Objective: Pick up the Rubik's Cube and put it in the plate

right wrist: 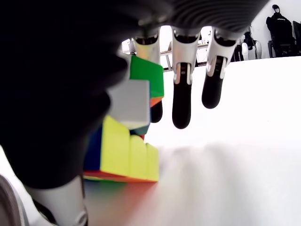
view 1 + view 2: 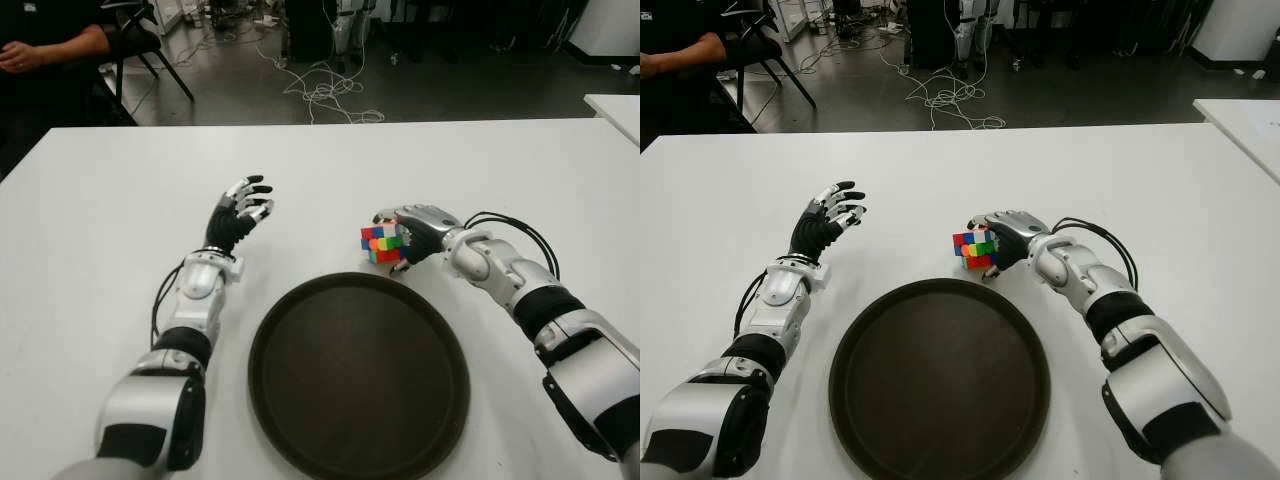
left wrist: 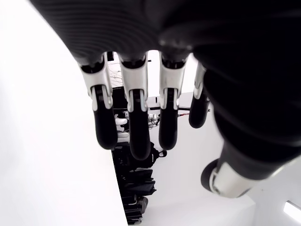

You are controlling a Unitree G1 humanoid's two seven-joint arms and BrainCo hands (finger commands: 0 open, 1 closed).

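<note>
From the head camera's left eye, a smooth white surface (image 2: 500,170) carries a round, dark, matte plate (image 2: 358,376) with a shallow raised rim, set close in front of the robot. Just beyond its far right edge sits the Rubik's Cube (image 2: 381,243), a small blocky thing of glossy coloured squares, its layers twisted out of line. The right hand (image 2: 418,234), silver shells over black joints, is wrapped against the cube's right side with the fingers (image 2: 392,216) curled around its far side. The left hand (image 2: 238,217) shows left of the plate's far edge, fingers spread and holding nothing. Past the surface lies a grey floor strewn with white cables (image 2: 325,92), and a seated person's arm (image 2: 45,48) shows at the far left beside a black chair (image 2: 140,45).

The right eye gives the same layout, cube just off the plate rim.

In the left wrist view the ribbed black palm fills the top, four straight fingers (image 3: 135,122) hanging apart before a cluttered room.

In the right wrist view the cube (image 1: 127,141) stands on the surface, pressed against the palm, yellow, white and green faces showing; three fingertips (image 1: 182,99) hang beside it
</note>
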